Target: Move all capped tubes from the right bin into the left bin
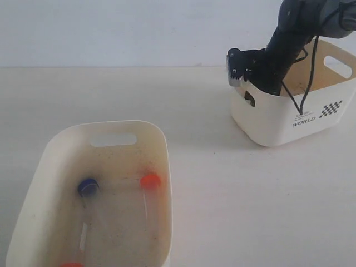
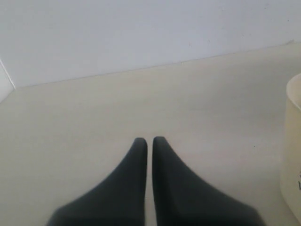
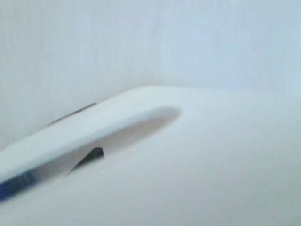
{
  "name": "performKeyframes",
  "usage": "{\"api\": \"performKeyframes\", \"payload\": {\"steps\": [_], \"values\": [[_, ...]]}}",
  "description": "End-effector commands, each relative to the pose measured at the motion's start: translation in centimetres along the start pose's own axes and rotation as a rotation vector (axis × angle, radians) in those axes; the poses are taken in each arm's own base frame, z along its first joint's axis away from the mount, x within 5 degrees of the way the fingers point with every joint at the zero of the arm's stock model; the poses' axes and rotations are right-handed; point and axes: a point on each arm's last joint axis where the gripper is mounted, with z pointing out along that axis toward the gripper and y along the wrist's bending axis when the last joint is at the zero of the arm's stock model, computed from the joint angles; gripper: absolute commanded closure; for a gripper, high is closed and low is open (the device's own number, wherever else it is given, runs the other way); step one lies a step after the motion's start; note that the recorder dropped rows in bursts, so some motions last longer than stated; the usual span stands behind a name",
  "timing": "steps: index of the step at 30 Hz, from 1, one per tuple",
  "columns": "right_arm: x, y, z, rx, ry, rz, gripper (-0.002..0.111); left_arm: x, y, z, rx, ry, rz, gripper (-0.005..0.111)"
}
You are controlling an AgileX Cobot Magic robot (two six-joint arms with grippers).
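Only the exterior view takes in both bins. The left bin (image 1: 67,150) sits close to the camera on the left. On its speckled floor lie capped tubes (image 1: 147,196), with 3 caps showing: 1 dark blue cap (image 1: 88,187), 1 orange cap (image 1: 150,180) near the bin's right wall, and a second orange cap (image 1: 71,265) cut off by the picture's lower edge. The right bin (image 1: 267,119) stands well apart at the far right, printed "WORLD" beside a checkered mark (image 1: 330,108).

The right arm (image 1: 286,47) reaches down into that bin. The right pincer is hidden below the rim, so whether it is released or clenched cannot be told. The arm also blocks the bin's contents. A black cable (image 1: 307,89) hangs across the rim.

The right wrist view gives only a blurred close look at a pale wall with an oval handle slot (image 3: 141,125). A dark wedge (image 3: 91,155) and a dark blue smear (image 3: 11,188) are too blurred to identify.

The left wrist view alone shows the left pincer (image 2: 149,140). Its 2 black fingers (image 2: 127,188) are clenched with a hairline gap, grasping nothing, above the bare counter (image 2: 94,117). A curved cream bin wall (image 2: 294,141) enters at one edge; which bin it belongs to cannot be told.

The counter is pale beige and matte, and a plain white backdrop (image 1: 111,28) stands behind it.
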Motion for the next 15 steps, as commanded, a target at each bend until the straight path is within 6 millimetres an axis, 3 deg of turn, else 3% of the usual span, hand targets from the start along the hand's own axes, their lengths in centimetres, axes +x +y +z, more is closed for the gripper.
{"api": "performKeyframes", "payload": {"steps": [1, 4, 7, 15], "values": [[-0.5, 1.3, 3.9, -0.111, -0.004, 0.083, 0.057, -0.3, 0.0, -0.1, -0.001, -0.021, -0.013, 0.102], [-0.5, 1.3, 3.9, -0.111, 0.001, 0.146, 0.073, -0.3, 0.0, -0.1, -0.001, -0.021, -0.013, 0.102], [-0.5, 1.2, 3.9, -0.102, 0.005, 0.258, 0.108, -0.3, 0.0, -0.1, -0.001, -0.021, -0.013, 0.102], [-0.8, 0.4, 0.6, -0.004, 0.019, 0.369, 0.108, -0.3, 0.0, -0.1, -0.001, -0.021, -0.013, 0.102]]}}
